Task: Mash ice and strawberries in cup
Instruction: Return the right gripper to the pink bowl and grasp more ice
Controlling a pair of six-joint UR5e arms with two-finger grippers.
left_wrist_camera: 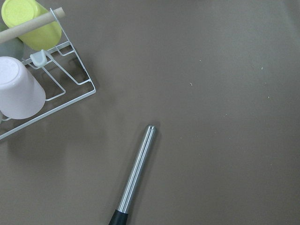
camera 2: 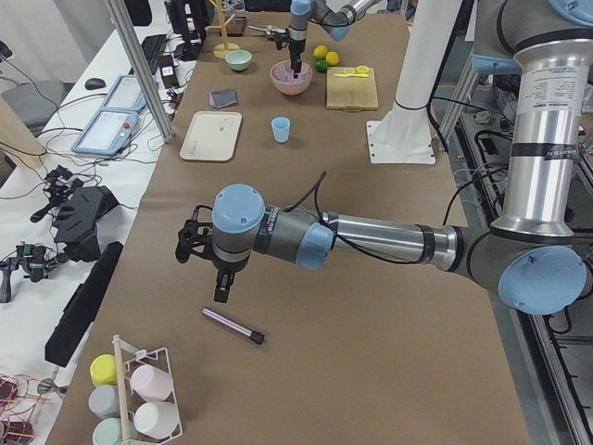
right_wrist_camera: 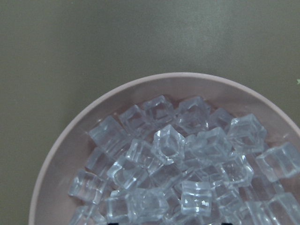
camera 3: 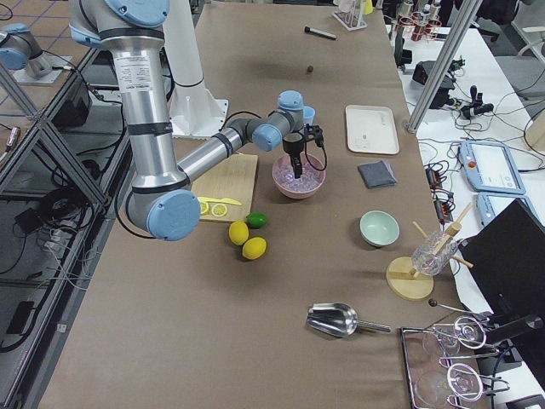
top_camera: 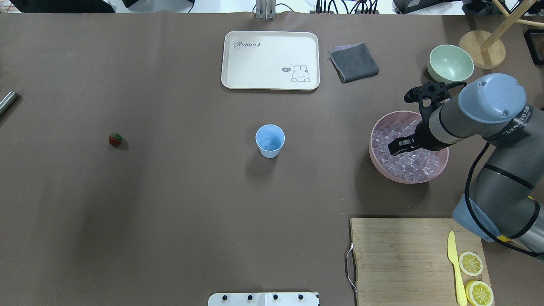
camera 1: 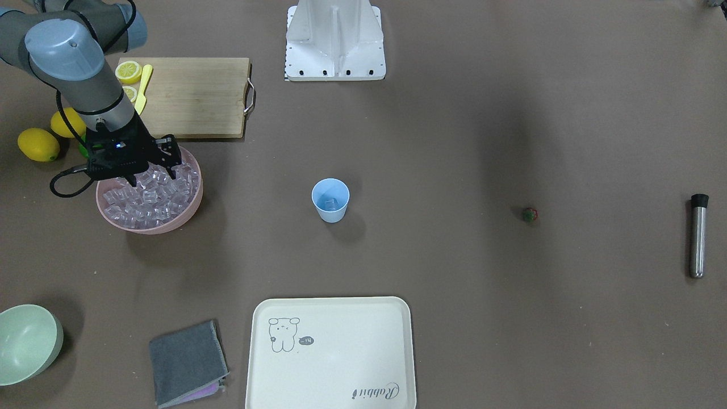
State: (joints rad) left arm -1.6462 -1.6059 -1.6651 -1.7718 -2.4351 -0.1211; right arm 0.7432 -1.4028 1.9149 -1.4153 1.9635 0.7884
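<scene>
The light blue cup (camera 1: 330,200) (top_camera: 270,141) stands upright at mid-table. The ice (camera 1: 149,199) (right_wrist_camera: 178,159) fills a pink bowl (camera 1: 188,211) (top_camera: 379,168). My right gripper (camera 1: 151,175) (top_camera: 398,147) hangs open just above the cubes, with nothing between its fingers. One red strawberry (camera 1: 530,214) (top_camera: 115,139) lies alone far over on the left arm's side. My left gripper (camera 2: 222,289) hovers above a metal muddler (camera 2: 233,325) (left_wrist_camera: 136,173) in the exterior left view only; I cannot tell whether it is open or shut.
A wooden cutting board (top_camera: 399,255) with lemon slices and a yellow knife sits near the right arm's base, whole lemons (camera 1: 38,144) beside it. A white tray (camera 1: 330,352), grey cloth (camera 1: 186,362) and pale green bowl (camera 1: 25,343) line the far edge. A cup rack (left_wrist_camera: 33,79) stands near the muddler.
</scene>
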